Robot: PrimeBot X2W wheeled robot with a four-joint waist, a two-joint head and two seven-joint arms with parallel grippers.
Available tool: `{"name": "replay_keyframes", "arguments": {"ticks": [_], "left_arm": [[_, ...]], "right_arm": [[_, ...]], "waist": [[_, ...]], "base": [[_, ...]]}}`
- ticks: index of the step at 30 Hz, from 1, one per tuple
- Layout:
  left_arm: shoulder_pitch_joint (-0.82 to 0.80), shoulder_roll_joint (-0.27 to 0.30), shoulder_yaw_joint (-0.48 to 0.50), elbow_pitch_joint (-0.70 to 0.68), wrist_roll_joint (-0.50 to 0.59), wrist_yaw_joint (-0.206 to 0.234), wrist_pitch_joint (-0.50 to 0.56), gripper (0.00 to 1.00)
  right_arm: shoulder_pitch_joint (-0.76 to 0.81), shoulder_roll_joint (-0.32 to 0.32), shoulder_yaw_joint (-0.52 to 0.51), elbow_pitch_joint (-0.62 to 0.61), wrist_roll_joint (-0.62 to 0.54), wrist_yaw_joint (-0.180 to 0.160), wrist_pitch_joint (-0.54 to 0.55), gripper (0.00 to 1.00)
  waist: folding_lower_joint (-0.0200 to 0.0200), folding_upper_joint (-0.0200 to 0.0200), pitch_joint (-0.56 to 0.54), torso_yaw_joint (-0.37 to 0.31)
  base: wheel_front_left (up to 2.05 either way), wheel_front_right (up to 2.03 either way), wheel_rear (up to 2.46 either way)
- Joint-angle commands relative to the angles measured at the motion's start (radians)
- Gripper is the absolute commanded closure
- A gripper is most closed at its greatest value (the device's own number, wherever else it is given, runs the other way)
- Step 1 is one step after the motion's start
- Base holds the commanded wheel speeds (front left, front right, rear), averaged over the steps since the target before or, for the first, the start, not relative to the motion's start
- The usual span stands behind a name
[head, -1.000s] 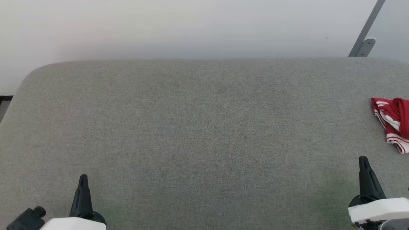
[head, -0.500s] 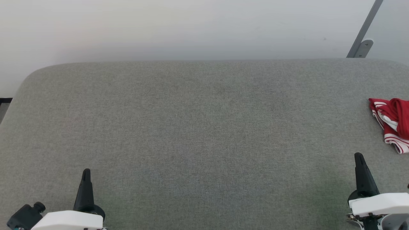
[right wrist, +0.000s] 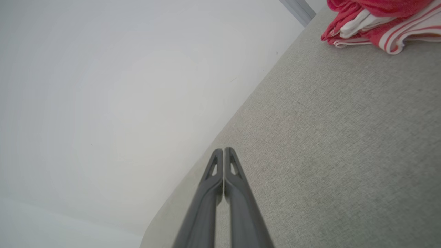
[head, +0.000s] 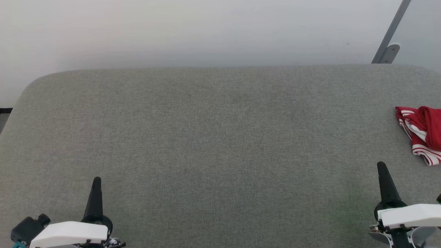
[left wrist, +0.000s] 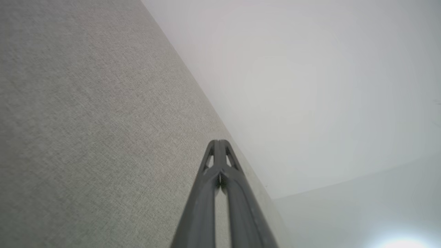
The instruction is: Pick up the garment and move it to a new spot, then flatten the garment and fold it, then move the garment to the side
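Observation:
The garment (head: 422, 132) lies bunched up at the right edge of the head view, red with white parts and red-and-white striped trim; its lettering is hidden. It also shows at the top right of the right wrist view as a crumpled red and white heap (right wrist: 375, 20). My right gripper (head: 381, 167) hovers over the grey surface near its front, below and left of the garment, fingers pressed together and empty (right wrist: 224, 151). My left gripper (head: 96, 181) is at the lower left, also shut on nothing (left wrist: 218, 143).
A wide grey fabric-covered table (head: 213, 137) with rounded far corners stands against a pale wall. A grey metal bracket (head: 389, 38) slants up behind the far right corner. The table's left edge drops off near a dark strip (head: 5, 111).
The head camera has shifted slightly, so the scene slid left and down a little. Both grippers have reached a bit farther up over the table. The garment has not moved.

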Motion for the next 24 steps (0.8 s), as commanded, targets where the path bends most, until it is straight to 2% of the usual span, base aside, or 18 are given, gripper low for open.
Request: {"name": "replay_keyframes", "arguments": {"ticks": [1, 24], "left_arm": [[-0.024, 0.005, 0.000, -0.006, -0.036, -0.003, 0.008, 1.00], [-0.059, 0.004, -0.007, 0.014, -0.232, -0.004, 0.065, 1.00]], "right_arm": [[-0.020, 0.001, 0.001, -0.004, 0.033, 0.000, 0.009, 1.00], [-0.046, 0.018, 0.006, 0.012, 0.237, 0.000, 0.065, 1.00]], "waist": [[0.0000, -0.0001, -0.001, -0.001], [0.0000, -0.0001, -0.012, -0.008]], "base": [[0.00, 0.00, 0.00], [0.00, 0.00, 0.00]]}}
